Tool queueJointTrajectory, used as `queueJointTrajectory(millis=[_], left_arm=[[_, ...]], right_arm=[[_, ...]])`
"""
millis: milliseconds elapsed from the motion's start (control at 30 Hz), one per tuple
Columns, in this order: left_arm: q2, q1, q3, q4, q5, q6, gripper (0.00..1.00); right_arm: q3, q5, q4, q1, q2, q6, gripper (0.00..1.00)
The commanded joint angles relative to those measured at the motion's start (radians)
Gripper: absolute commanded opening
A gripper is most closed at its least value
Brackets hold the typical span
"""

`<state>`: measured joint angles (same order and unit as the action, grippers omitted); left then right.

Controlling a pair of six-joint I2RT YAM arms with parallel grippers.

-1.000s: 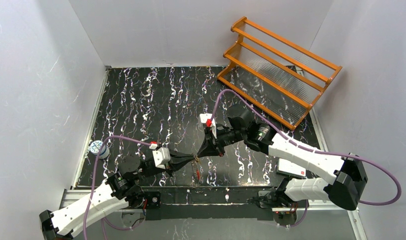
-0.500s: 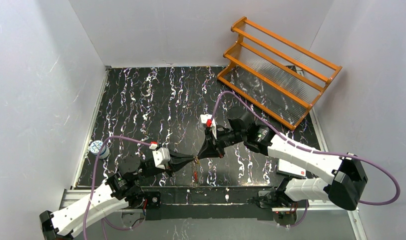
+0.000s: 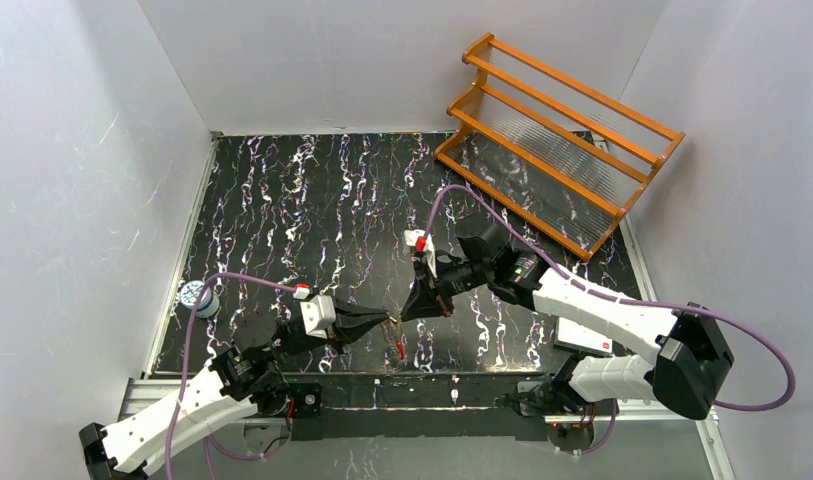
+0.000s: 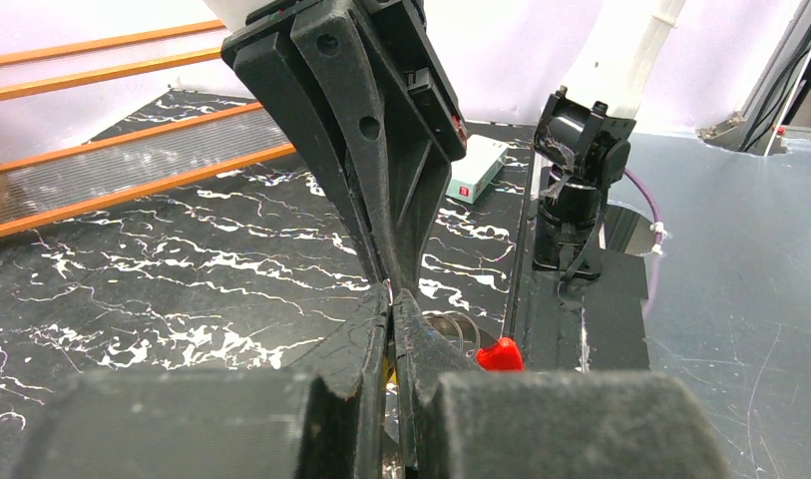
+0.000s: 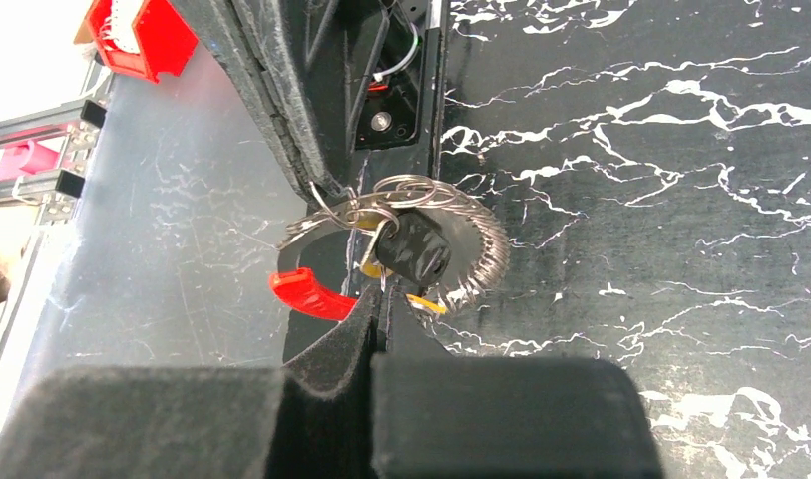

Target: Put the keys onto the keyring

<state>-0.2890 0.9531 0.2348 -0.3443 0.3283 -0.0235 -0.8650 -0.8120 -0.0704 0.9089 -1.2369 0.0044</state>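
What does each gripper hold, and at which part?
The left gripper pinches the keyring on its wire, apart from the red section. The right gripper seems shut on the keyring's thin wire; where exactly is hidden.

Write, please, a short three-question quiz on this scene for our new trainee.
1. True or false: the orange rack stands at the near edge, beside the left arm.
2. The keyring has a short coloured section. Is it A blue, B red or C green?
3. Fill in: the left gripper and the right gripper, meeting at the keyring, are both ____.

Key: 1 false, it stands at the far right; 2 B; 3 shut.
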Motion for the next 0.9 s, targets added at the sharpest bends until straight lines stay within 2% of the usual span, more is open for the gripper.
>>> queueJointTrajectory(millis=[0, 333, 867], left_arm=[[0.010, 0.003, 0.000, -0.037, -0.013, -0.004, 0.00], [0.010, 0.003, 0.000, -0.037, -0.005, -0.005, 0.00], [0.002, 0.003, 0.005, -0.038, 0.006, -0.005, 0.00]], right_arm=[[0.001, -0.078, 0.061, -0.007, 0.040, 0.004, 0.01], [-0.034, -0.157, 0.130, -0.007, 0.063, 0.040, 0.01], [-0.096, -0.050, 0.107, -0.007, 0.016, 0.073, 0.01]])
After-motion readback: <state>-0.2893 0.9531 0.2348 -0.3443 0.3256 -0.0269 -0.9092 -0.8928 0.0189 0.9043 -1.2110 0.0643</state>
